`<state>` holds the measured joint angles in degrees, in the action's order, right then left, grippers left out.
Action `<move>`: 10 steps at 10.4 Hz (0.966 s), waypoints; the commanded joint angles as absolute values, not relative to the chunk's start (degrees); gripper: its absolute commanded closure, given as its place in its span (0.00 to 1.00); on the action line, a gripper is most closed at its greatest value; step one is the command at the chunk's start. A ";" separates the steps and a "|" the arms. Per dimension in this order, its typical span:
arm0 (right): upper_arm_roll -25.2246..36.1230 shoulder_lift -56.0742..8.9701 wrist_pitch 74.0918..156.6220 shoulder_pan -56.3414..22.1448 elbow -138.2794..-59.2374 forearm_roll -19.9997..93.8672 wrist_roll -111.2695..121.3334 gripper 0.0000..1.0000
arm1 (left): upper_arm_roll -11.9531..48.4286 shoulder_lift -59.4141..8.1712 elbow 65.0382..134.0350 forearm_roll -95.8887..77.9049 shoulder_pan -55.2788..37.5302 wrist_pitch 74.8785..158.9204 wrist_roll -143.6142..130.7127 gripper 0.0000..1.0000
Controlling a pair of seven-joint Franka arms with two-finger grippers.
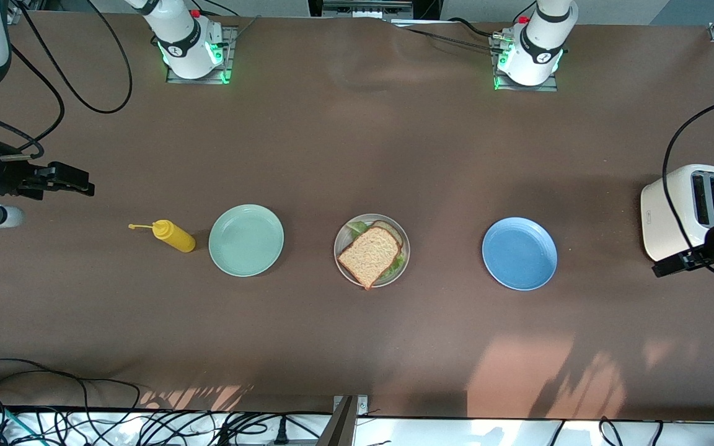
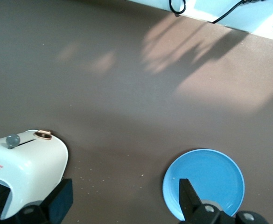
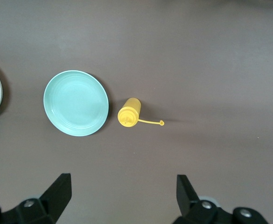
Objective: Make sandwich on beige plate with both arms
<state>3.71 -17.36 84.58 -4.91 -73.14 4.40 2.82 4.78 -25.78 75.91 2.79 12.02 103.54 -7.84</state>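
The sandwich point(image 1: 370, 253) is seen assembled on the beige plate point(image 1: 340, 262); little seems left. The left claw point(image 2: 122, 203) over the worktop point(image 1: 357, 155) beside the toaster point(image 1: 687, 212) and the right claw point(image 3: 122, 196) near the mustard bottle point(image 1: 173, 235) are spread wide, empty.

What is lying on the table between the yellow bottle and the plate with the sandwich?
The mint green plate, empty, lies between the yellow bottle and the beige plate holding the sandwich; the front view shows it.

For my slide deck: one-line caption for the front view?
Finished sandwich on the beige plate, between green plate and blue plate; both arms are at the table's ends.
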 commanded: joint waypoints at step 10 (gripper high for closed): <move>-0.61 -12.23 83.06 -7.03 -71.72 5.97 -2.55 0.00 | -0.98 -13.27 88.33 -4.39 8.70 98.89 -3.32 0.00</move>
<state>0.07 -13.69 83.94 -7.26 -71.89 4.75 -1.35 -2.06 -14.74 86.74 -2.65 8.89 100.40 -2.04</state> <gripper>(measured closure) 0.000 0.000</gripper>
